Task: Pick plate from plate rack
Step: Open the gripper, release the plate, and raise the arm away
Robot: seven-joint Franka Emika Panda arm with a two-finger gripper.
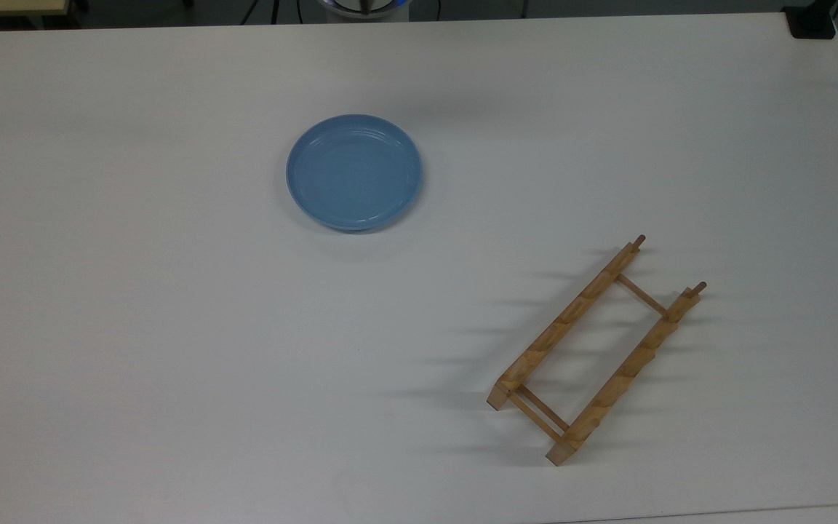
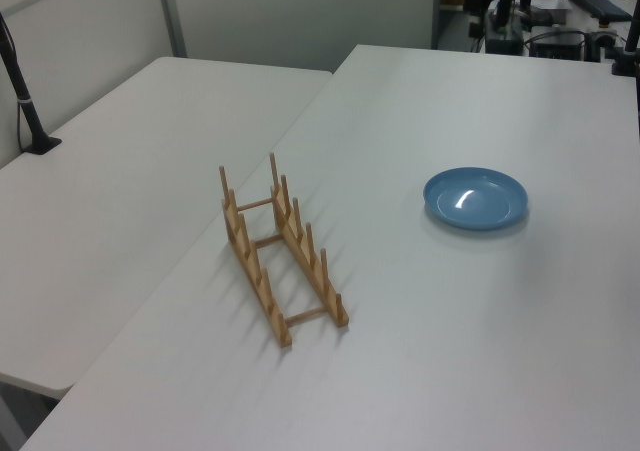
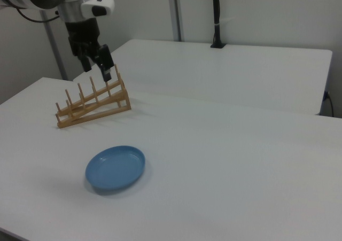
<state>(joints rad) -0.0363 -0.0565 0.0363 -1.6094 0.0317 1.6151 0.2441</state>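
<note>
Plate lies flat on the table, clear of its rack, with the arm raised above

In the right view the gripper hangs high with its jaws apart and nothing between them; the plate rests well below them on the white table, likely set down there, while the plate rack stands bare, well apart from the plate, suggesting the removal is done
</note>
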